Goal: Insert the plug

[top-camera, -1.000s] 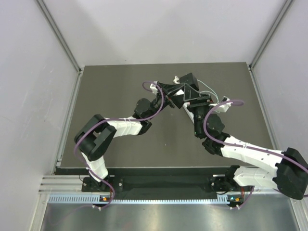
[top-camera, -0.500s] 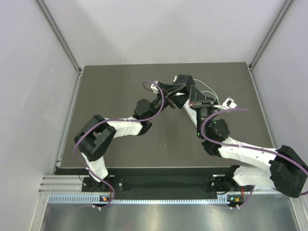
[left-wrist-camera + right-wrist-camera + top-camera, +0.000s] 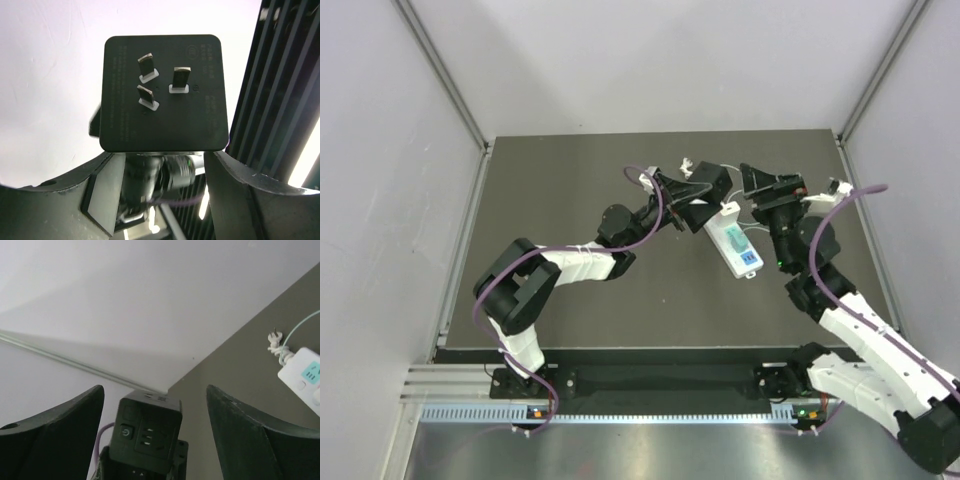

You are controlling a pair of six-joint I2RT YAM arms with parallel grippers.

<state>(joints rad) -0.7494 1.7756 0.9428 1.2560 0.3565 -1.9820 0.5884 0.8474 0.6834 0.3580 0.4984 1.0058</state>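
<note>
left gripper (image 3: 692, 198): clamped on the black cube-shaped plastic plug (image 3: 162, 92), one finger on each of two opposite sides, the block held up off the table
plug orientation: the three flat metal prongs (image 3: 160, 82) faced back toward the left wrist camera and away from the strip; judged a presenting hold, not an inserting one
opposite face: the right wrist view showed a power button and socket slots on the cube, turned toward the right arm
right gripper (image 3: 155, 389): fingers wide apart with nothing between them, aimed at the cube from a short way off; judged ready to take or regrip it
white rectangular power strip (image 3: 734, 243): lay flat and angled on the dark matte table (image 3: 560, 180), socket face up, between the two grippers, its far end just beside the held plug
thin pale cable with bundled end (image 3: 276, 345): trailed from the strip's far end toward the back of the table
edges: the strip sat well inside the table rim; the back edge and grey wall were near behind both grippers
open room: widest toward the near side and the left; tightest between the two grippers over the strip's far end, where finger contact was judged the main risk
</note>
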